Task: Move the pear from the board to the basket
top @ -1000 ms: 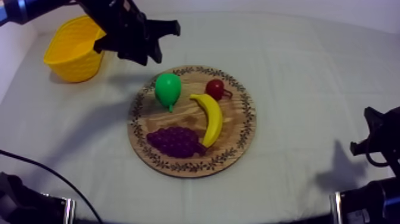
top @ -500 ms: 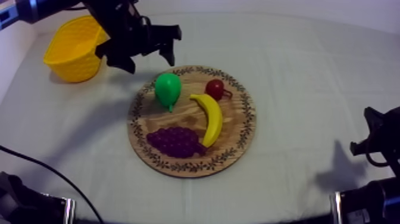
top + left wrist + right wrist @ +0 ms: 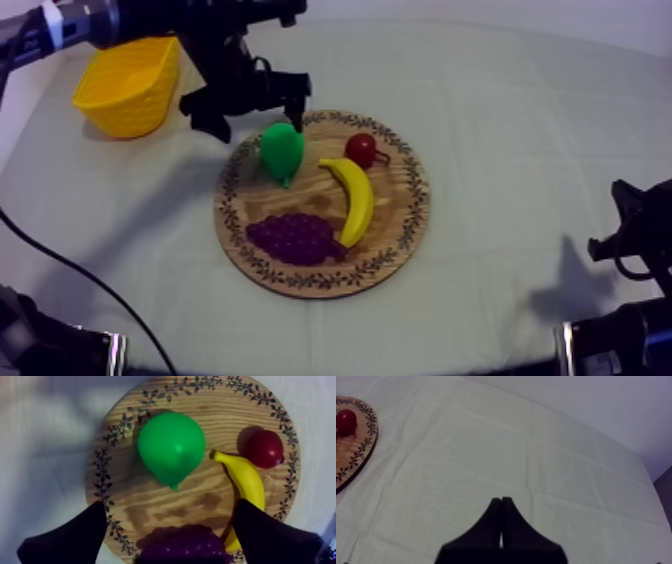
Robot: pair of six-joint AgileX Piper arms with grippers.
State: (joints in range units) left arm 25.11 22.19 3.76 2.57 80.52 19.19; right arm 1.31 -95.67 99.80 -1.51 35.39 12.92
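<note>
Left gripper [image 3: 255, 118], spread wide, hovers over green toy pear [image 3: 282, 150] at eleven o'clock on round wooden board [image 3: 400, 225].

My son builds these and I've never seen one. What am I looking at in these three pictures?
A robot's left arm and right arm stand at a cloth-covered table. One picture looks down from above; the other two come from cameras riding on each arm's wrist. On the table lie a yellow basket and a wooden board with a pear, banana, grapes and a small red fruit. The left jaws hang open over the board, near the pear, holding nothing. The right jaws are shut and empty, away from the board.
</note>
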